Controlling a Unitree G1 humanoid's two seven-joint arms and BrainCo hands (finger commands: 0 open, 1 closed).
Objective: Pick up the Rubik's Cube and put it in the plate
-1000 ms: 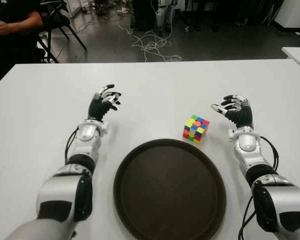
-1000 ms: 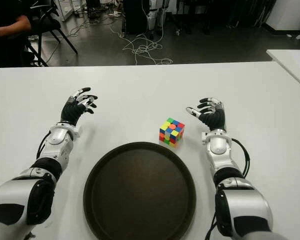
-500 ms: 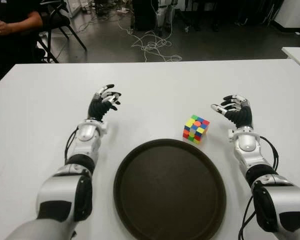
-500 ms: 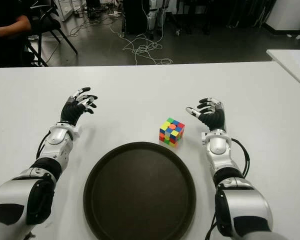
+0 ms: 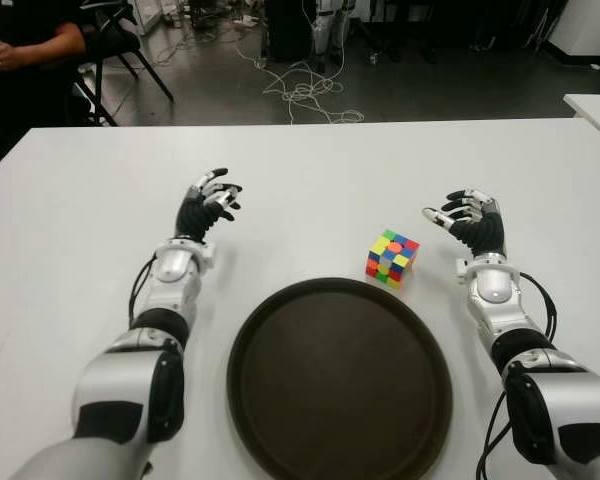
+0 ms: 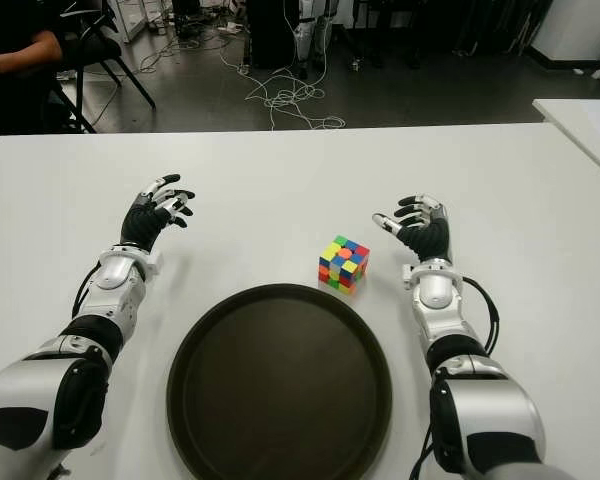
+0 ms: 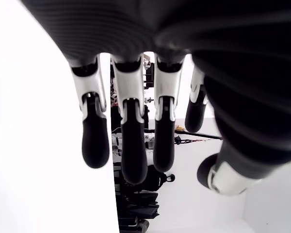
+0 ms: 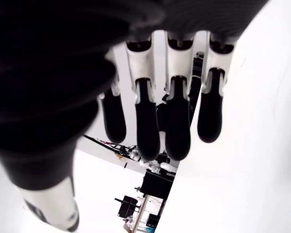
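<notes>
Rubik's Cube [image 5: 392, 258] beside plate [image 5: 270, 400], seemingly untouched

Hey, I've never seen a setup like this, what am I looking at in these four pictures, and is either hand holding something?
This is a humanoid robot with two arms ending in many-fingered hands. Two pictures come from the two eyes of a camera on its head, looking down at a white table; they show one scene from slightly different spots. The other two come from cameras on each wrist, looking closely at that arm's own fingers.

On the table lie a multicoloured Rubik's Cube and, nearer the robot, a round dark plate, which has nothing in it. The cube sits just beyond the plate's rim.

The left hand shows well left of the cube, the right hand just right of it. Both have relaxed open fingers and hold nothing.
</notes>
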